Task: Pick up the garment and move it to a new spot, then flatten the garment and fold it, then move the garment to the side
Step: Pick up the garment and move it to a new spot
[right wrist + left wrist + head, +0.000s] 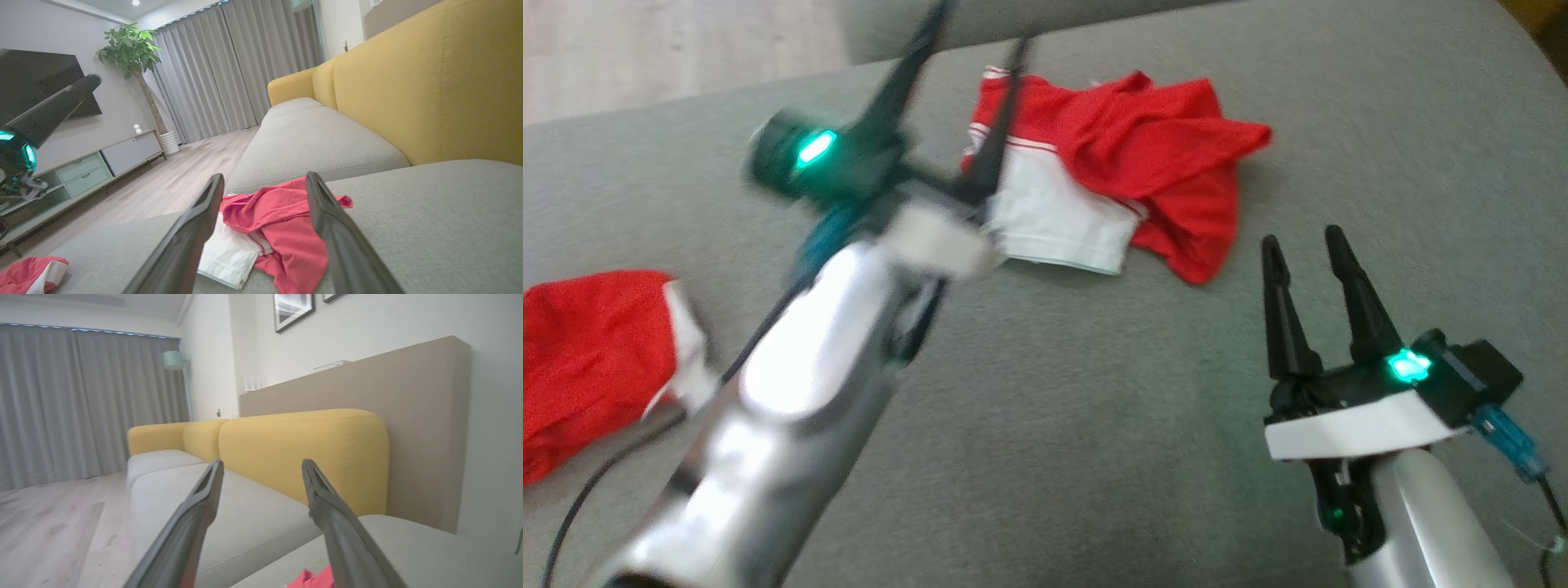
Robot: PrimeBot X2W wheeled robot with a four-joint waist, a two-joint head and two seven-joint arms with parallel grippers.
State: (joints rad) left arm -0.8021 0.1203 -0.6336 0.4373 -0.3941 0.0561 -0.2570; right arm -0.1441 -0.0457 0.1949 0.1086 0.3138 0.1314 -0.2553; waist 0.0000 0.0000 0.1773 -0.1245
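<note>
A crumpled red and white garment (1127, 163) lies on the grey seat cushion (1094, 425) toward the back. My left gripper (980, 49) is raised above the garment's left edge, blurred, its fingers spread open and holding nothing. In the left wrist view the left gripper (262, 463) points at the yellow backrest, and a scrap of the red garment (312, 577) shows at the bottom edge. My right gripper (1303, 241) hovers open, right of and nearer than the garment. The right wrist view looks between the open right gripper (264, 177) at the garment (282, 212) just ahead.
A second red and white garment (596, 351) lies at the cushion's left edge, also seen low in the right wrist view (24, 273). The yellow sofa backrest (429, 81) rises on the right. Wooden floor (670, 41) lies beyond the cushion's far edge.
</note>
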